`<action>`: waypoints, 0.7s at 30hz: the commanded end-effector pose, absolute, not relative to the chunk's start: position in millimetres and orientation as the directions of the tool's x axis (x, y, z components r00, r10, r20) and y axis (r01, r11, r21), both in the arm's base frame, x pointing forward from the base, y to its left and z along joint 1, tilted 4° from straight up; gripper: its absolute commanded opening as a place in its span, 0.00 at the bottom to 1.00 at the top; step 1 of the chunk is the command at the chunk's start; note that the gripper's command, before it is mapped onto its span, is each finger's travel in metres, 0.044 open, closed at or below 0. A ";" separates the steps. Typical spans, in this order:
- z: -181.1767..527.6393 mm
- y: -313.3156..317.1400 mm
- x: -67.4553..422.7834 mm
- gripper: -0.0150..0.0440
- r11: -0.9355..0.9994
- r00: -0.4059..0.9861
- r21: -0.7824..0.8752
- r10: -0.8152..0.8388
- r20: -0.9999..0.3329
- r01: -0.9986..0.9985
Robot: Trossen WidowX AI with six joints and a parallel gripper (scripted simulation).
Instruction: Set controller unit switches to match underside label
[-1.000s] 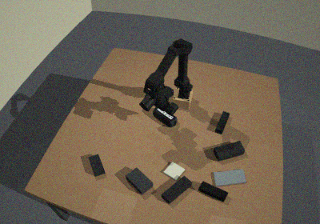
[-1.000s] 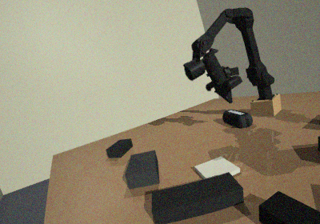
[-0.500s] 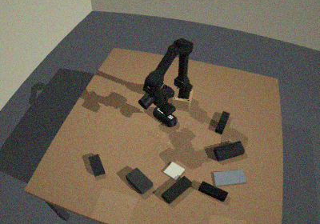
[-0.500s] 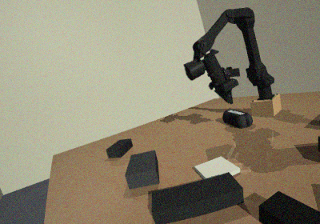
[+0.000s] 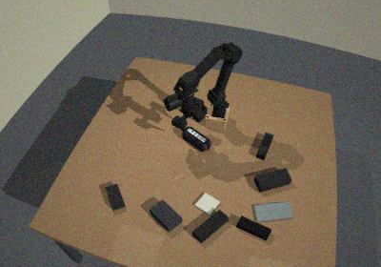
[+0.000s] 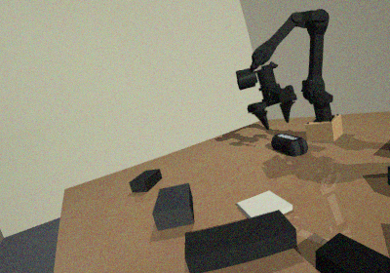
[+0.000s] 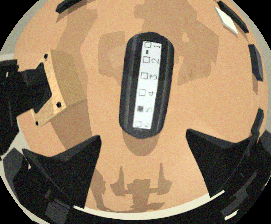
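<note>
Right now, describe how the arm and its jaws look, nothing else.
The arm is matte black all over, built of slim rounded links with thick cylindrical joints. Its gripper has two tapered, pointed black jaws. No cables or markings show. It stands on a small tan wooden base.

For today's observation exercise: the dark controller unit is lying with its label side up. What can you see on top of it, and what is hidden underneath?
On top of the controller unit a white label shows a row of squares, numbered 1 to 6, with square 5 filled in. The switches face the bench, hidden. The open gripper hovers above, not touching.
</note>
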State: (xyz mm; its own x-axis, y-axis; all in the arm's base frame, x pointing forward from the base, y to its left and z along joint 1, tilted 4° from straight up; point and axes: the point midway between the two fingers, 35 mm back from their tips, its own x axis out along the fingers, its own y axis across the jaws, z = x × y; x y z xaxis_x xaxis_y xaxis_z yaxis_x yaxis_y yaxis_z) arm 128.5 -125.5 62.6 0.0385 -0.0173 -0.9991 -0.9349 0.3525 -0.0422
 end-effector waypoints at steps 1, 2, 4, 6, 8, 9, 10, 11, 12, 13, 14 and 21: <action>62.1 -128.8 122.6 1.00 0.512 0.071 -0.088 -0.053 -0.996 -0.855; 62.1 -128.8 122.6 1.00 0.512 0.071 -0.088 -0.053 -0.996 -0.855; 62.1 -128.8 122.6 1.00 0.512 0.071 -0.088 -0.053 -0.996 -0.855; 62.1 -128.8 122.6 1.00 0.512 0.071 -0.088 -0.053 -0.996 -0.855; 61.1 -129.0 122.8 1.00 0.512 0.071 -0.088 -0.053 -0.996 -0.855; 59.8 -129.2 123.0 1.00 0.512 0.071 -0.088 -0.053 -0.996 -0.855; 58.2 -129.5 123.3 1.00 0.512 0.071 -0.088 -0.053 -0.996 -0.855; 56.6 -129.7 123.6 1.00 0.512 0.071 -0.088 -0.053 -0.996 -0.855; 55.0 -130.0 123.8 1.00 0.512 0.071 -0.088 -0.053 -0.996 -0.855; 53.5 -130.2 124.1 1.00 0.512 0.071 -0.088 -0.053 -0.996 -0.855; 51.9 -130.4 124.3 1.00 0.512 0.071 -0.088 -0.053 -0.996 -0.855; 40.6 -131.7 125.7 1.00 0.512 0.071 -0.088 -0.053 -0.996 -0.855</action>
